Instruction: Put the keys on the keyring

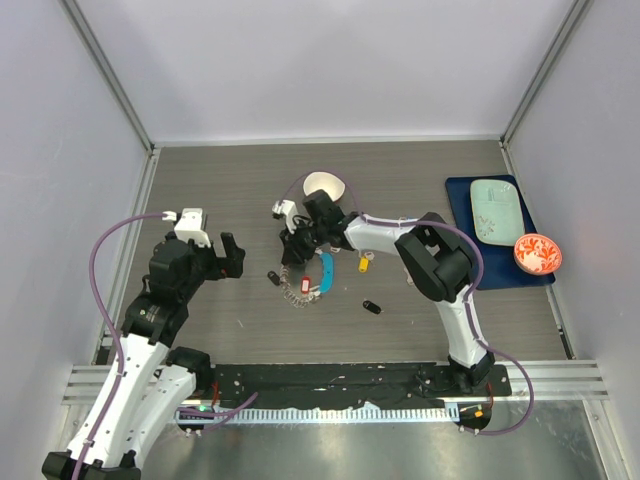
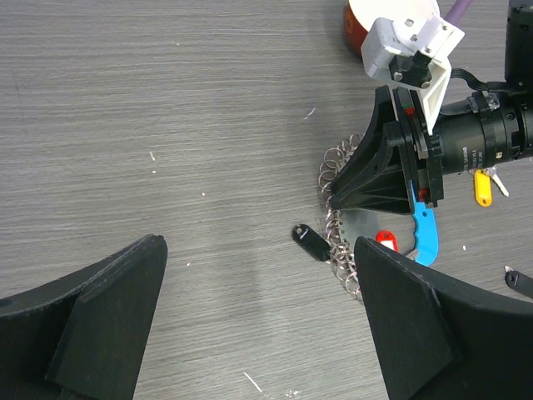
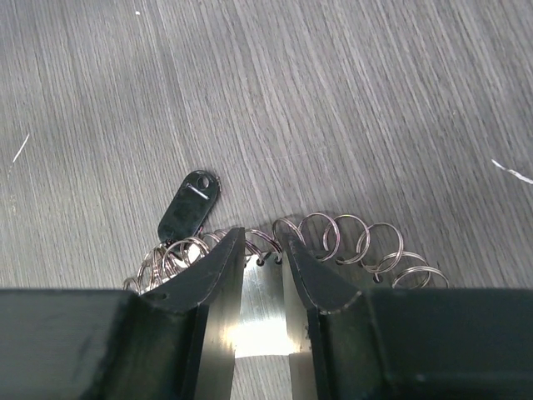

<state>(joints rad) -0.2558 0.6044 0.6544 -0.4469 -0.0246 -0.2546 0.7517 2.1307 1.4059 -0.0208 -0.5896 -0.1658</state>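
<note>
Near the middle of the table, the keyring is met by the right claw, almost closed; a hold cannot be told. Farther left, the left claw is spread wide.

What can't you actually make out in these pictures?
1. Right wrist view: whether the right gripper pinches the keyring or only straddles it; its own fingers hide the contact.
2. Left wrist view: the white bowl, cut off by the top edge and the right arm's camera.
3. Top view: the yellow-tagged key, blade too small.
</note>
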